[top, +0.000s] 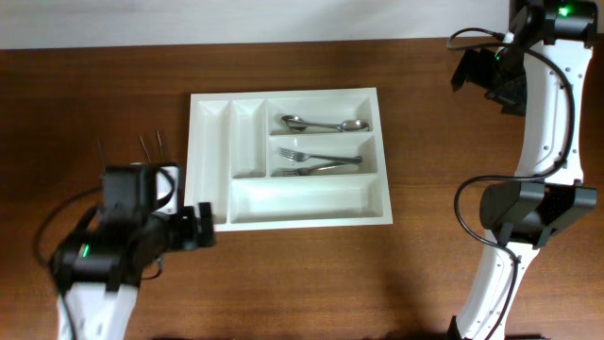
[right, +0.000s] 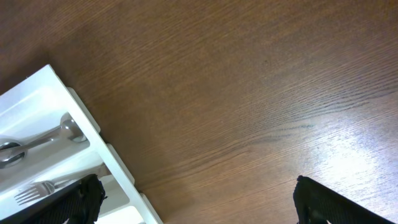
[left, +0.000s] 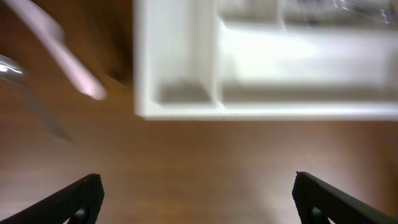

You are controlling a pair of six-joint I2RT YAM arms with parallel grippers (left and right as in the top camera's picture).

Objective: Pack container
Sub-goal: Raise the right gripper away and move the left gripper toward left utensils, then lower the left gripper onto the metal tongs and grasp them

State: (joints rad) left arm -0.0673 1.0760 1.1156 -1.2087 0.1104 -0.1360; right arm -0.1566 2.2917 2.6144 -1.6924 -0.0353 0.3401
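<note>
Overhead, the container point(top: 302, 200) sits mid-worktop point(top: 425, 151), spoons point(top: 321, 124) and forks point(top: 316, 162) in two long compartments. Left tool point(left: 198, 190) and right tool point(right: 196, 193) both gape released, empty.

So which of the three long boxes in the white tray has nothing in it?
The lowest compartment in the overhead view, along the tray edge. It is bare, while the other two hold spoons and forks.
</note>
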